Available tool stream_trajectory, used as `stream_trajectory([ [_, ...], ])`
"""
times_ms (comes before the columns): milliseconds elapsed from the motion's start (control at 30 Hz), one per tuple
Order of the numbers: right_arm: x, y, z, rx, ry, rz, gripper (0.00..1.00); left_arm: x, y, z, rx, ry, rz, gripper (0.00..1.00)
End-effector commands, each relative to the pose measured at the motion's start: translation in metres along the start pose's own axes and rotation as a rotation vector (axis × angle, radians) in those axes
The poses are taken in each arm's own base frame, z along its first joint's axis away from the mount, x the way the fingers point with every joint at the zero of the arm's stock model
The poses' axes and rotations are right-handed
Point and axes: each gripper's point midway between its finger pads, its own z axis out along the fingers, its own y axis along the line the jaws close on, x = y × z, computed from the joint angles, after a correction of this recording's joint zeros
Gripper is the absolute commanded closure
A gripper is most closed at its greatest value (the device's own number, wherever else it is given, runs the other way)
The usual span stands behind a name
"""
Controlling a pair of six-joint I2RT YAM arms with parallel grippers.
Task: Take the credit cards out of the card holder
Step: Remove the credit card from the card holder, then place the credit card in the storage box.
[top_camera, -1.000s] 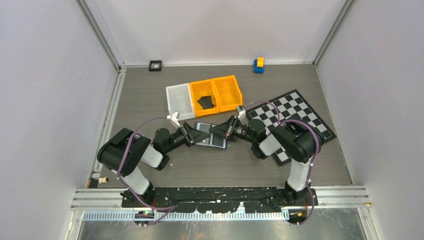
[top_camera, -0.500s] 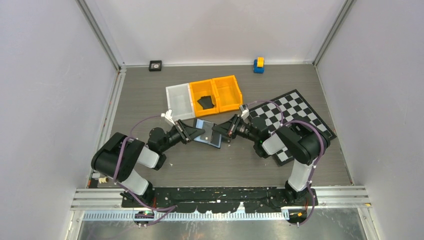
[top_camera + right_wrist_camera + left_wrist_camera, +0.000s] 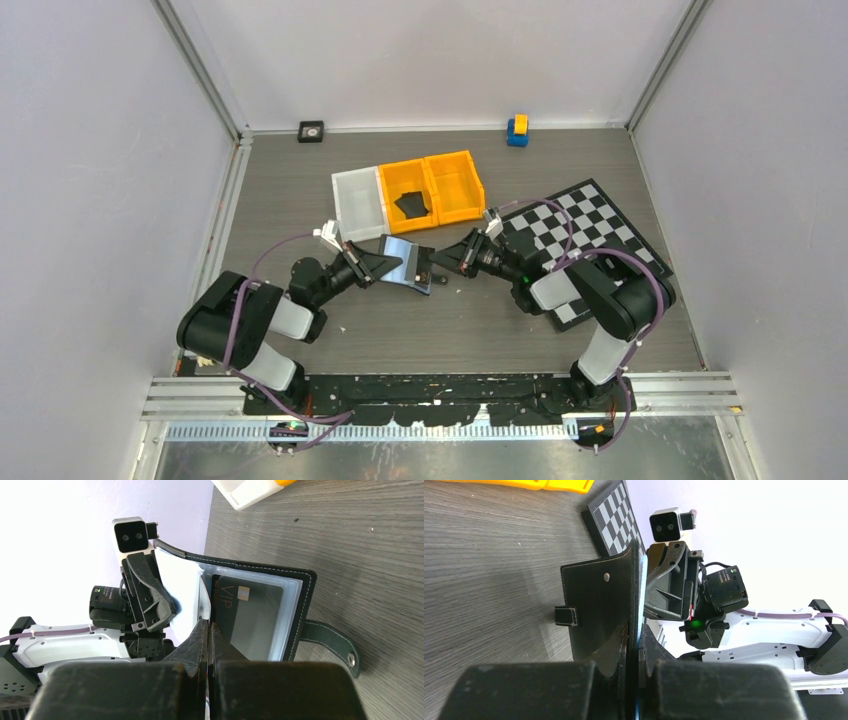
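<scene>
Right wrist: stitched, rectangular black card holder [image 3: 306, 610].

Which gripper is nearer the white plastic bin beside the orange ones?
Left. The left gripper sits just on the robot's side of the white plastic bin; the right gripper is farther right, in front of the orange bins. The left gripper pinches the black folding card holder, the right one a card from it.

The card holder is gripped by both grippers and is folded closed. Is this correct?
No. Only the left gripper grips the card holder, the right gripper grips a card, and the holder is spread open; the right wrist view shows a card in its pocket.
</scene>
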Motion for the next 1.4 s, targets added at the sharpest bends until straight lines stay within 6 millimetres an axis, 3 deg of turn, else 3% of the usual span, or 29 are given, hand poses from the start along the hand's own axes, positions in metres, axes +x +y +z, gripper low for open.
stream_trajectory([
  [0,-0.003,0.008,-0.003,-0.005,-0.009,-0.051,0.99,-0.012,-0.026,-0.003,0.092,-0.048,0.063,1.0],
  [167,-0.011,0.001,-0.008,0.088,-0.027,-0.1,0.99,-0.02,-0.022,-0.011,0.071,-0.1,0.082,1.0],
  [300,-0.028,-0.003,-0.013,0.17,-0.044,-0.151,0.99,-0.025,-0.006,-0.014,-0.008,-0.117,0.094,1.0],
  [600,-0.061,-0.011,0.003,0.407,0.046,-0.354,1.0,-0.018,0.02,-0.019,-0.138,-0.074,0.169,1.0],
  [800,-0.09,0.007,0.028,0.436,0.064,-0.431,0.99,-0.015,0.033,-0.023,-0.187,-0.059,0.21,1.0],
  [1133,-0.131,0.008,0.082,0.473,0.102,-0.499,1.0,-0.009,0.044,-0.024,-0.219,-0.021,0.246,1.0],
  [1367,-0.146,-0.004,0.114,0.488,0.153,-0.53,1.0,-0.008,0.046,-0.026,-0.22,-0.017,0.277,1.0],
])
